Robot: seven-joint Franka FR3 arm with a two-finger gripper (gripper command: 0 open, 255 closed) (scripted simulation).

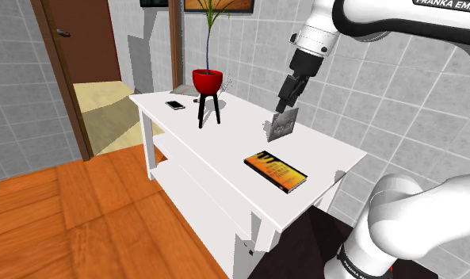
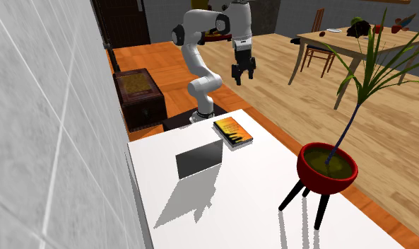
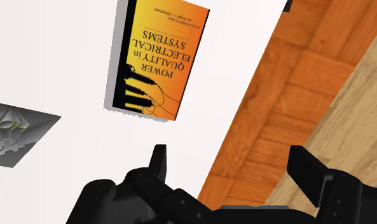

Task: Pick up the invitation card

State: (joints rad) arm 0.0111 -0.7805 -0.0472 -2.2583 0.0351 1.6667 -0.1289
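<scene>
Here, a white surface (image 2: 236,205) carries four things. An orange and black book (image 2: 232,131) lies flat near one end of it. The invitation card (image 2: 198,158), grey with a printed picture and lettering, stands upright on the surface just beside the book, not touching it, and casts a long shadow away from the book. Farther from the book, past the card, a red pot (image 2: 328,168) with a thin green plant sits on a black three-legged stand. A small phone (image 1: 175,105) lies at the end farthest from the book. The black hand (image 2: 244,79) hangs high above the book's end of the surface, fingers spread wide and holding nothing, clear of the card. Orange wooden floor (image 3: 276,95) lies past the surface's edge by the book.
</scene>
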